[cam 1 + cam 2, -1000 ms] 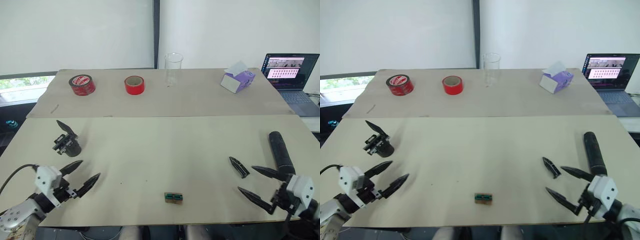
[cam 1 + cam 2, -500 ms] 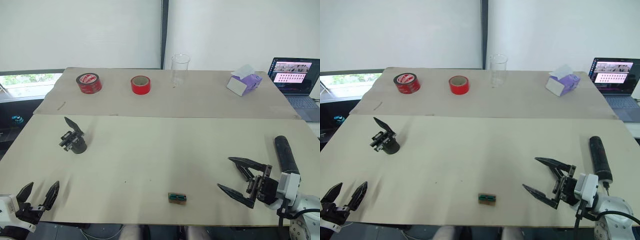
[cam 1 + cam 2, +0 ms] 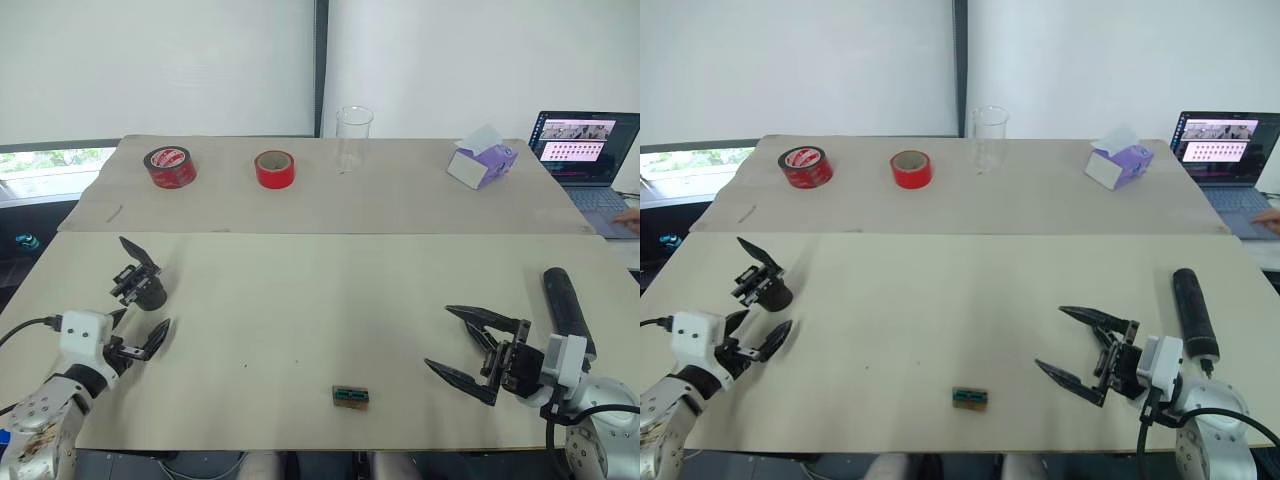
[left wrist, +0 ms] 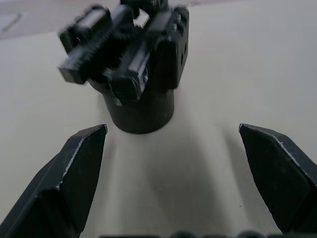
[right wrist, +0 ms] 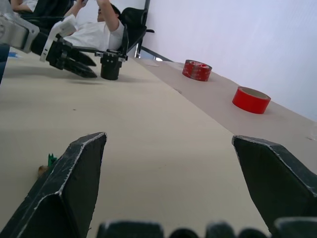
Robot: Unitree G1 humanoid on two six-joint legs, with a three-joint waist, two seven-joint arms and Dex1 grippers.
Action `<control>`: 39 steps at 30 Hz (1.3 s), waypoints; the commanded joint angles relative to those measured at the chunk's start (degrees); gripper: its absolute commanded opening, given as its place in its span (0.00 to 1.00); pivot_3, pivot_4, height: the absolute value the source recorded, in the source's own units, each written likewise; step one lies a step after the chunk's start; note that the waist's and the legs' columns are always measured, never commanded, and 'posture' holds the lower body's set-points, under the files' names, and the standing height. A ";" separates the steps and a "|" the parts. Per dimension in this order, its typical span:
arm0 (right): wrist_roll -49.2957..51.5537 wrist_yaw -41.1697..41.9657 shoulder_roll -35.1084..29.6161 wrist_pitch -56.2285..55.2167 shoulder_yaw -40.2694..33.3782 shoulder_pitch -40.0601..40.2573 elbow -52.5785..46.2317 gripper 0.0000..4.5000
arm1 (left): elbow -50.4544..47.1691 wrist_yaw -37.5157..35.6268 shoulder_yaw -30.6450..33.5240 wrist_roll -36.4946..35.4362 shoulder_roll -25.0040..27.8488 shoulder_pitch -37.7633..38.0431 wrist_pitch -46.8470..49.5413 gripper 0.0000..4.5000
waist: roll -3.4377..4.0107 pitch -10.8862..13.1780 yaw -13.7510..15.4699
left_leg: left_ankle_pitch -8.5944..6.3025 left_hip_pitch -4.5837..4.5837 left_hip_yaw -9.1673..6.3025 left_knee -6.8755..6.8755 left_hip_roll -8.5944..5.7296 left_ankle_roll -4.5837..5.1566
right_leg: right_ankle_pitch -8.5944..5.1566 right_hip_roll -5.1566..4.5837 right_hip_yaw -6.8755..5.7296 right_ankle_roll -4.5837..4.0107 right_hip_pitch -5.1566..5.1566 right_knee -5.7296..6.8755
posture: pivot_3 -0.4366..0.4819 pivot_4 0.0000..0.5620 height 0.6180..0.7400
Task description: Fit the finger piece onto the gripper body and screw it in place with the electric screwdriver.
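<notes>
Head views: I see the gripper body standing near the table's left edge with my left gripper just in front of it, jaws apart, while my right gripper is raised near the front right corner, jaws wide apart, beside the electric screwdriver along the right edge. Left wrist view: the gripper body stands upright just beyond my spread fingertips, untouched. Right wrist view: my open fingers frame bare tabletop, with two red tape rolls far off.
</notes>
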 commanded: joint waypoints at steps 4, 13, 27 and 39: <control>-0.94 -3.79 -0.31 -0.36 -0.58 -0.40 -3.42 0.99 | 7.86 0.33 -2.24 2.86 0.18 -8.42 -3.76 1.00 | -0.02 0.00 0.20 | 0.02 0.01 -0.02 0.00 0.00 -0.06 | 0.02 -0.06 -0.02 -0.02 0.01 0.01 | 0.48 0.27 1.00; -1.73 -6.50 -0.82 -0.08 -1.05 0.67 -5.32 0.99 | 18.75 -0.46 -4.93 6.41 0.43 -15.47 -9.99 1.00 | -0.01 0.00 0.16 | 0.03 -0.02 -0.01 0.00 -0.01 -0.05 | 0.14 -0.09 -0.07 0.14 0.00 0.04 | 0.48 0.27 1.00; -1.80 -8.62 -2.32 0.65 -1.84 1.94 -6.45 1.00 | 22.61 -1.37 -6.70 4.13 -3.35 -18.76 -10.24 0.53 | 0.22 -0.14 1.10 | 0.05 0.07 -0.02 0.00 -0.03 -0.07 | 0.13 -0.17 -0.14 0.17 0.08 0.14 | 0.48 0.27 1.00; 1.80 -4.60 -5.84 0.96 -6.38 10.15 -8.18 1.00 | -11.78 -14.54 -25.16 -0.47 -7.35 -16.47 -4.45 0.53 | 0.10 -0.07 1.60 | 0.03 -0.73 -0.20 0.54 -0.08 0.01 | 0.26 -0.06 -0.34 0.36 -0.03 -0.21 | 0.48 0.27 1.00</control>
